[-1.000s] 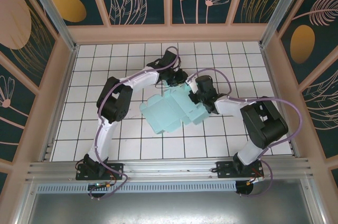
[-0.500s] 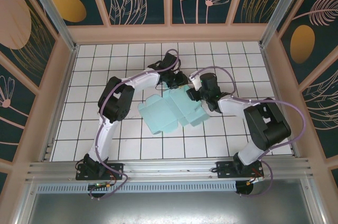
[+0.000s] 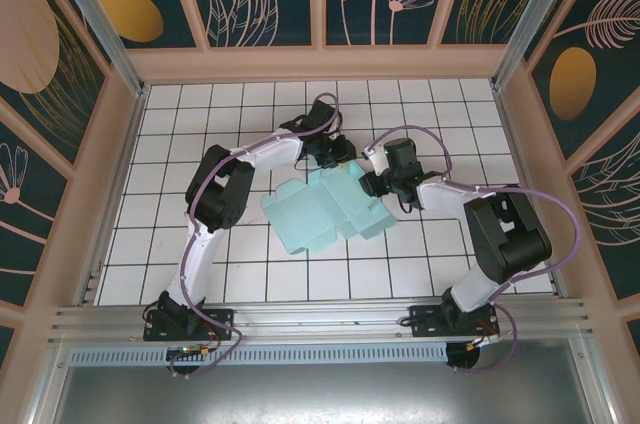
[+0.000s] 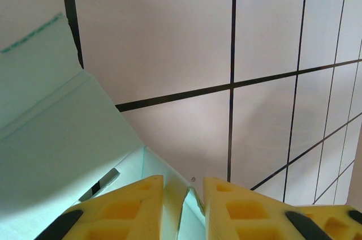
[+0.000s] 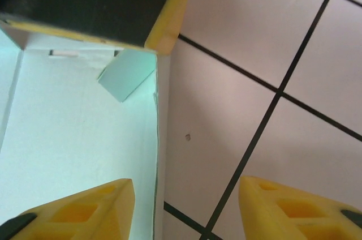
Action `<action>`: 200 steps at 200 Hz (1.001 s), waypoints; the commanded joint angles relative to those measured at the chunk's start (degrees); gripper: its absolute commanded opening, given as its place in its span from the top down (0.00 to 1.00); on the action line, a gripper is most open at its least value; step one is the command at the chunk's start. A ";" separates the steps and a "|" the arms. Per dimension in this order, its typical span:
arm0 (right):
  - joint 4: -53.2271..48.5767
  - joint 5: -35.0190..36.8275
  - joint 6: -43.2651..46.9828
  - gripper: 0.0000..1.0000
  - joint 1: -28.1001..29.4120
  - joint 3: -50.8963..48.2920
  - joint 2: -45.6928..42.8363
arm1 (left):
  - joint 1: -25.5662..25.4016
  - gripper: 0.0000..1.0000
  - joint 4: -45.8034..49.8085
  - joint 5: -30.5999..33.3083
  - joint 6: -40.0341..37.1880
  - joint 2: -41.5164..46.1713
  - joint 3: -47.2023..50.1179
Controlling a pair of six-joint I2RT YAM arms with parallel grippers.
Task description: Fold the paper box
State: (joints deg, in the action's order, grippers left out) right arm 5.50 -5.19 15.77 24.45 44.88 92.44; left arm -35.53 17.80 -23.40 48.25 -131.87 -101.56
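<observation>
Mid-fold: half-formed pale mint thin-card paper box (image 3: 322, 206) sits mid-frame on the white tiled bench (image 3: 200, 134), left pincer (image 4: 184, 203) apparently pinching a wall edge, right pincer (image 5: 186, 195) spread wide astride another; next, likely close right and crease.

The white table (image 3: 200, 114), ruled by black lines into square tiles, carries one pale teal thin-card paper box (image 3: 318, 212), partly folded, lying flat-bottomed around its middle.
</observation>
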 commanded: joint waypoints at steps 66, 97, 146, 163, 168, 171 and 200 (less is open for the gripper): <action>-4.56 1.76 -0.81 0.69 -0.01 4.06 4.12 | -0.09 0.76 0.48 -0.07 -1.13 -0.49 0.45; -4.52 1.90 -0.66 0.76 0.16 4.59 4.89 | -0.07 0.76 0.48 -0.06 -1.32 -0.49 0.47; -5.05 1.76 0.40 0.71 0.25 4.95 5.64 | -0.02 0.76 0.51 -0.16 -1.45 -0.49 0.40; -5.27 1.73 0.92 0.70 0.29 5.12 5.78 | -0.07 0.75 0.57 -0.16 -1.56 -0.49 0.37; -5.45 1.68 1.01 0.71 0.24 5.18 5.82 | -0.07 0.76 0.56 -0.16 -1.58 -0.50 0.41; -5.49 1.68 1.09 0.71 0.28 5.29 5.88 | -0.07 0.75 0.59 -0.16 -1.58 -0.49 0.44; -5.94 1.59 1.54 0.93 0.28 5.65 6.02 | -0.14 0.74 0.65 -0.09 -1.73 -0.32 0.47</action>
State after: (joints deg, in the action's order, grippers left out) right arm 0.80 -4.19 16.23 24.60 48.86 97.62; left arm -35.53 17.76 -23.40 48.01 -131.87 -101.56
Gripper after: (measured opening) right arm 0.146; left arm 0.251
